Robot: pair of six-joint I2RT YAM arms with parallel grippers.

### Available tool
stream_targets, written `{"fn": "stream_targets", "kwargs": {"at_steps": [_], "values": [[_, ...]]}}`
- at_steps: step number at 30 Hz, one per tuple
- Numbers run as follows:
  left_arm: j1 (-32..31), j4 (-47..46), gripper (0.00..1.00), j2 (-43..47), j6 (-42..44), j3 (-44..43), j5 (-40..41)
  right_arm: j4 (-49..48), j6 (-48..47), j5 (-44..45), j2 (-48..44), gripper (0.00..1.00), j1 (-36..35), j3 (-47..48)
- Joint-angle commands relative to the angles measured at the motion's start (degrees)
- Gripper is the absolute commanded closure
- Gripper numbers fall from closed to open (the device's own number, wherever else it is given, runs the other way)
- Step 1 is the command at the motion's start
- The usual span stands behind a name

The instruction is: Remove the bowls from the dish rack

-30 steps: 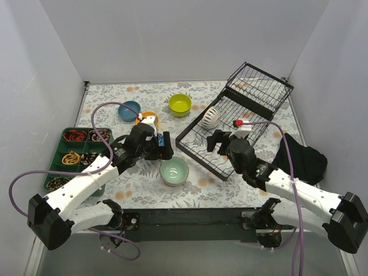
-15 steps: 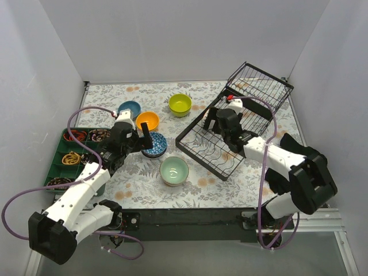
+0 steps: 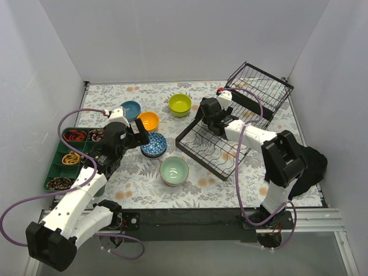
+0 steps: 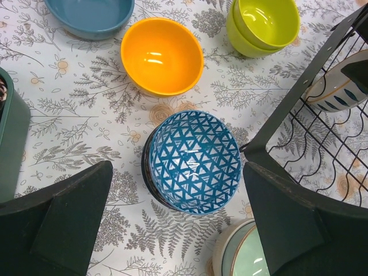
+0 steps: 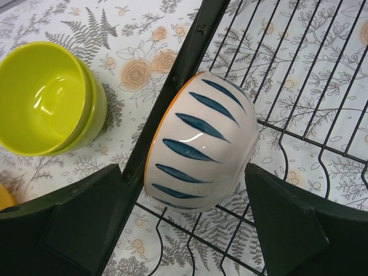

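The black wire dish rack (image 3: pixel 229 150) lies at the right, its raised tier (image 3: pixel 260 86) behind. One white bowl with blue stripes (image 5: pixel 198 144) leans on edge against the rack's left bar (image 5: pixel 172 98). My right gripper (image 5: pixel 181 169) is open just above it, one finger on each side, not touching. In the top view that gripper (image 3: pixel 208 113) hides the bowl. On the table stand blue (image 3: pixel 130 109), orange (image 3: pixel 148 121), lime-yellow (image 3: pixel 180 104), blue-white patterned (image 3: pixel 154 145) and pale-green (image 3: pixel 174 171) bowls. My left gripper (image 4: pixel 177 172) hangs open above the patterned bowl (image 4: pixel 194 161), holding nothing.
A green compartment tray (image 3: pixel 55 168) with rubber bands sits at the left edge, under my left arm. A black cloth (image 3: pixel 305 161) lies right of the rack. White walls close in on three sides.
My left gripper drew back left. My right arm swung from the rack's near side to over the striped bowl.
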State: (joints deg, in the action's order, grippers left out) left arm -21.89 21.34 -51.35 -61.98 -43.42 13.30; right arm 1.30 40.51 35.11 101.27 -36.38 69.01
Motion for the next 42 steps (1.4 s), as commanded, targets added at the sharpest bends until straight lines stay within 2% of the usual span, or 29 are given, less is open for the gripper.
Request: {"fn": "stream_targets", "kwargs": {"at_steps": [1,11,14,18,22,30,33,39,42], "values": [[0.71,-1.13,0.02,0.81,0.01,0.62,-0.99,3.27,3.69,4.52,2.17,0.07,0.17,4.2],[1.76,-1.48,0.02,1.34,-0.08,0.7,-2.75,7.49,4.75,8.04,5.69,0.25,-0.18,6.92],[1.94,-1.48,0.02,1.34,-0.08,0.7,-3.1,7.84,3.7,9.88,5.08,0.35,-0.79,7.01],[2.29,-1.57,0.02,1.26,-0.08,0.79,-3.46,7.84,0.89,12.96,4.55,0.55,-2.2,7.98],[2.47,-1.57,0.02,1.17,-0.08,0.79,-3.54,8.45,-0.61,16.56,4.11,0.67,-3.43,8.68],[2.55,-1.66,0.02,0.82,0.19,0.88,-4.6,8.46,-1.93,17.27,-1.77,0.74,-4.05,5.44],[2.55,-1.83,0.02,0.47,0.36,1.05,-5.65,5.23,-2.89,15.69,-6.43,0.77,-4.14,1.4],[2.55,-2.62,0.02,-0.06,0.98,1.23,-9.16,-0.77,-5.53,9.02,-17.06,0.82,-4.14,-8.27],[2.55,-3.32,0.02,-0.67,1.51,1.41,-11.89,-5.77,-6.94,2.96,-22.68,0.82,-4.14,-13.54]]}}
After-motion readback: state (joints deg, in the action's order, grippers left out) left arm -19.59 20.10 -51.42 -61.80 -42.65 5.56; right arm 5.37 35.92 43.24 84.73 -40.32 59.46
